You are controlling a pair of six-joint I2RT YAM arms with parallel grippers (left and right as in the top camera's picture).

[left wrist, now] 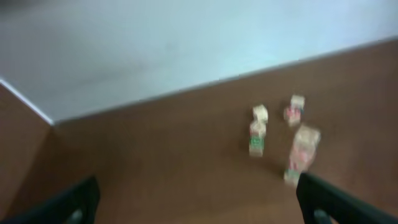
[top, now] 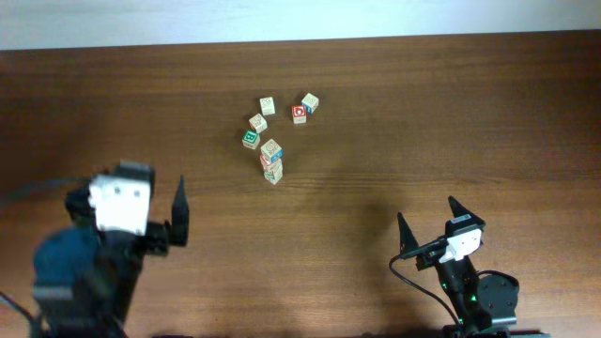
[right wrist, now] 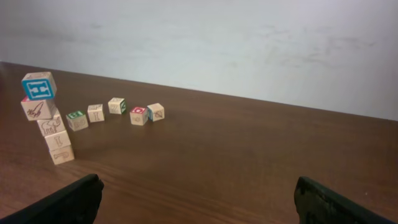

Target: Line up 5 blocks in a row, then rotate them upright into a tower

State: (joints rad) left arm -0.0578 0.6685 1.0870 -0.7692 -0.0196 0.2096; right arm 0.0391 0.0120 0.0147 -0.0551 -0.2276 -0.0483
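The blocks are pale wooden cubes in a cluster at the table's middle back. Several are stacked in a leaning tower [top: 272, 161], topped in the right wrist view by a blue-faced cube [right wrist: 38, 85]. Loose pale cubes [top: 268, 105] [top: 309, 102] [top: 257, 122] lie behind it, with a red-faced cube [top: 299, 114] and a green-framed cube [top: 251, 139] among them. My left gripper [top: 150, 192] hangs open at the near left, well short of the cluster; its view is blurred, with the tower [left wrist: 301, 152] at the right. Open and with nothing in it, my right gripper [top: 427, 210] stands near right.
The dark wooden table [top: 451, 113] ends at a pale wall along the back edge [top: 376, 38]. The left arm's body [top: 84, 272] fills the near left corner, and the right arm's base [top: 474, 296] sits at the near right.
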